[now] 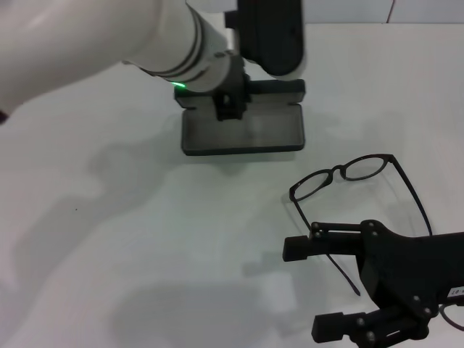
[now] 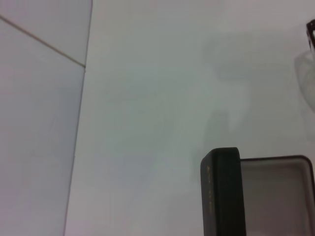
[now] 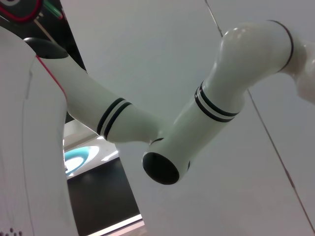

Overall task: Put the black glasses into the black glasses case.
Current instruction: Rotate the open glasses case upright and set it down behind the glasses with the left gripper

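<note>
hovering wide over the black glasses [image 1: 359, 190], right end effector [image 1: 308, 286]; black glasses case [image 1: 243, 133] open.

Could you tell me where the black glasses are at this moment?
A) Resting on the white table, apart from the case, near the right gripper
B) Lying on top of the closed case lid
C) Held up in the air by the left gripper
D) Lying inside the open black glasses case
A: the black glasses lie unfolded on the table, clear of the open black glasses case, just beyond the open right gripper, while the left gripper is at the case.
</note>
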